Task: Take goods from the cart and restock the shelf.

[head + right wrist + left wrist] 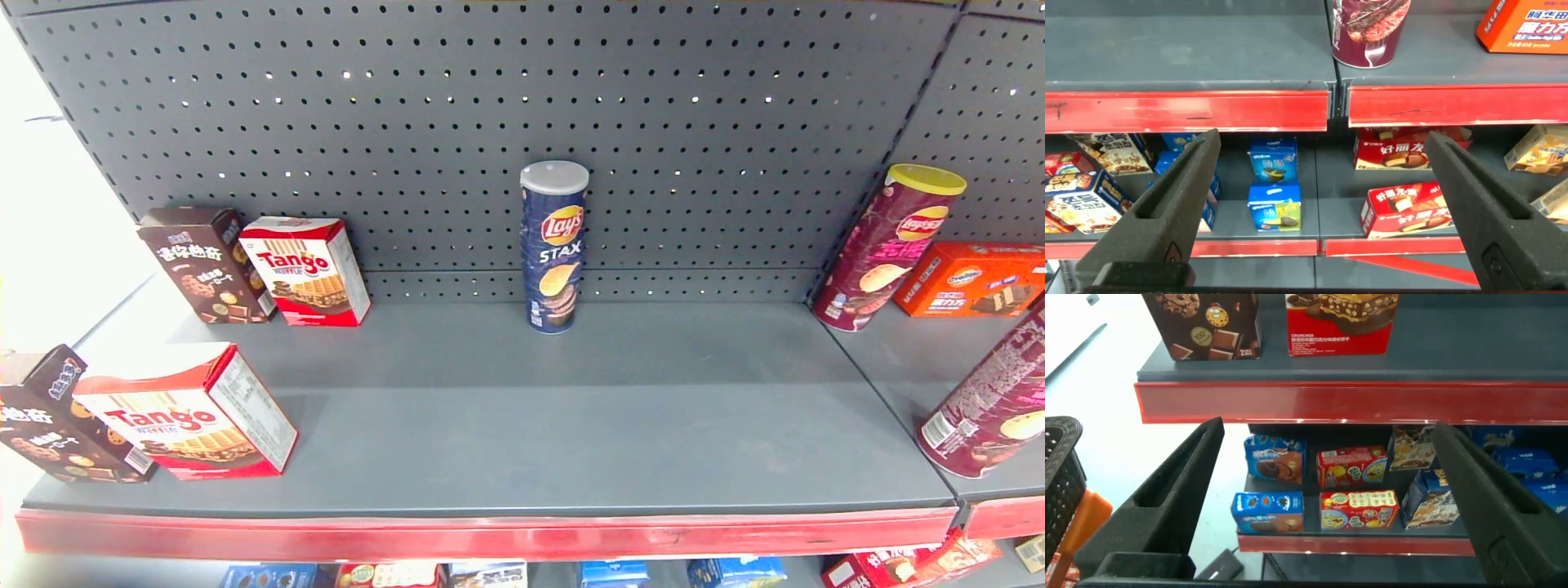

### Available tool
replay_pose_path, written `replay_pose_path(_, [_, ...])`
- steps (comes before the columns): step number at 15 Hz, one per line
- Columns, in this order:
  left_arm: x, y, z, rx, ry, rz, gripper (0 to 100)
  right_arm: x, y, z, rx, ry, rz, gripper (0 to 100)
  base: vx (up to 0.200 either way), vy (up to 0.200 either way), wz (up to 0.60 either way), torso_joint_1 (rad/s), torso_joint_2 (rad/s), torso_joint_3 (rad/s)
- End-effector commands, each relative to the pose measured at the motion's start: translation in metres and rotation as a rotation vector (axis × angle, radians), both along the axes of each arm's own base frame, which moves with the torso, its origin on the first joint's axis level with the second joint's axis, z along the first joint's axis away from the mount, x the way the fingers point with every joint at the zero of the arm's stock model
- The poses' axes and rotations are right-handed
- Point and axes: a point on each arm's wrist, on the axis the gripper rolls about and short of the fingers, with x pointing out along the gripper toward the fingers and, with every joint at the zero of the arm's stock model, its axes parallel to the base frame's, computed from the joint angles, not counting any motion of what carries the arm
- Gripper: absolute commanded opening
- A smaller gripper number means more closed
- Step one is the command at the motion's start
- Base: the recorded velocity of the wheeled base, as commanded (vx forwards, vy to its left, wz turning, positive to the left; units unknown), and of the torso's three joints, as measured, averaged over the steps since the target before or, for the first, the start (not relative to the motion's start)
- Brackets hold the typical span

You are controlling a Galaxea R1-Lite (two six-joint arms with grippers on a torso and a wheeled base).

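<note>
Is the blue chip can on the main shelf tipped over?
No, the blue chip can stands upright by the back panel, on its own in the middle of the shelf.

Matt grey painted metal for shelf [571,425], faintly scuffed; same finish on perforated back panel [408,122]. Glossy red plastic on edge strip [490,535], scratched, catching glare. Glossy printed wrap on blue can [553,261], under a translucent matt plastic grey lid [554,176]. Shiny wrap on purple can [878,253], smooth plastic for yellow lid [926,178]. Printed cardboard with slight sheen on wafer box [314,273] and cookie box [204,265]. Matt black, finely grainy, foam-like on left fingers [1176,498] and right fingers [1167,204].
</note>
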Motion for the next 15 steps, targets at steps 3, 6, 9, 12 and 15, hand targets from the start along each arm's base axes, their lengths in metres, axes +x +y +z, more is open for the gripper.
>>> replay_pose_path(3, [0.0001, 0.0000, 0.0001, 0.000, 0.000, 0.000, 100, 0.0000, 0.0000, -0.0001, 0.000, 0.001, 0.001, 100, 0.000, 0.000, 0.00, 0.000, 0.00, 0.000])
replay_pose_path(6, [0.0001, 0.0000, 0.0001, 0.000, 0.000, 0.000, 100, 0.0000, 0.0000, -0.0001, 0.000, 0.001, 0.001, 100, 0.000, 0.000, 0.00, 0.000, 0.00, 0.000])
replay_pose_path(9, [0.0001, 0.0000, 0.0001, 0.000, 0.000, 0.000, 100, 0.0000, 0.0000, -0.0001, 0.000, 0.001, 0.001, 100, 0.000, 0.000, 0.00, 0.000, 0.00, 0.000])
replay_pose_path(12, [0.0001, 0.0000, 0.0001, 0.000, 0.000, 0.000, 100, 0.0000, 0.0000, -0.0001, 0.000, 0.001, 0.001, 100, 0.000, 0.000, 0.00, 0.000, 0.00, 0.000])
replay_pose_path(15, [0.0001, 0.0000, 0.0001, 0.000, 0.000, 0.000, 100, 0.0000, 0.0000, -0.0001, 0.000, 0.001, 0.001, 100, 0.000, 0.000, 0.00, 0.000, 0.00, 0.000])
